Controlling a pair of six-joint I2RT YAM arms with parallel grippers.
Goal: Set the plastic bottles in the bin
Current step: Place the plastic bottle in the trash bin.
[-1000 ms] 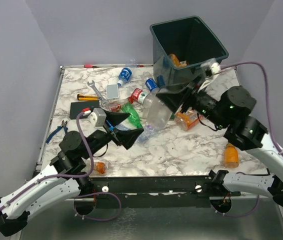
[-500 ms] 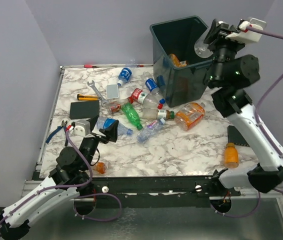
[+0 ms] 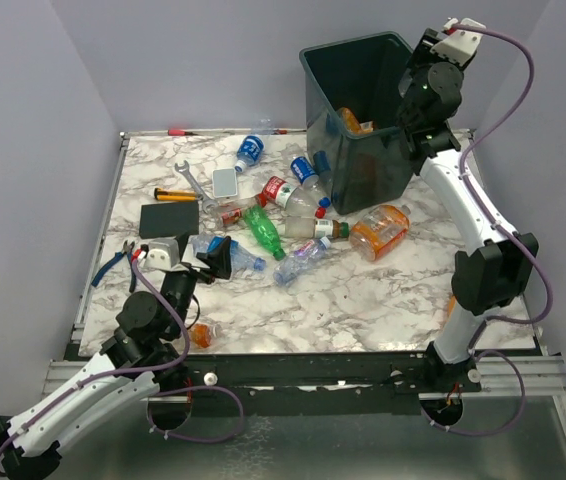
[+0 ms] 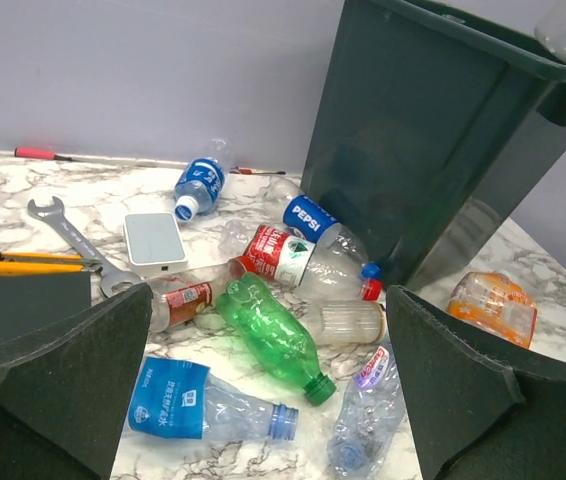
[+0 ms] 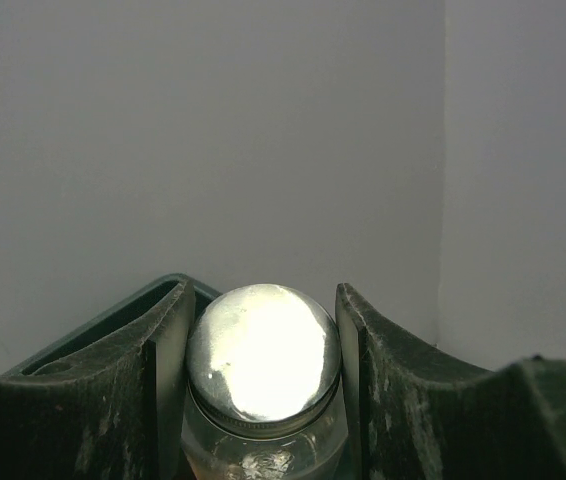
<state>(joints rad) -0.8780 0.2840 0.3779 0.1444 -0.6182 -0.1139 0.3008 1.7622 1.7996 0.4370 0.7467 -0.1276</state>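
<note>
Gripping one clear bottle (image 5: 261,365) by its sides, the right pincer (image 5: 261,310) holds it over the rim of the single bin (image 3: 368,170) at the bench's (image 3: 363,300) far right corner. One orange bottle (image 3: 349,120) shows inside. At least ten bottles lie on the bench, among them one green bottle (image 3: 263,231). The left pincer (image 3: 215,256) hangs wide open toward the near left corner.

We count bottles (image 3: 263,232): at least ten on the table (image 3: 363,300), one in the bin (image 3: 368,175), one clear bottle (image 5: 263,365) in the right claw (image 5: 261,335). Wrench (image 3: 195,180), one; pliers (image 3: 113,262), one; slabs (image 3: 170,217), two.
</note>
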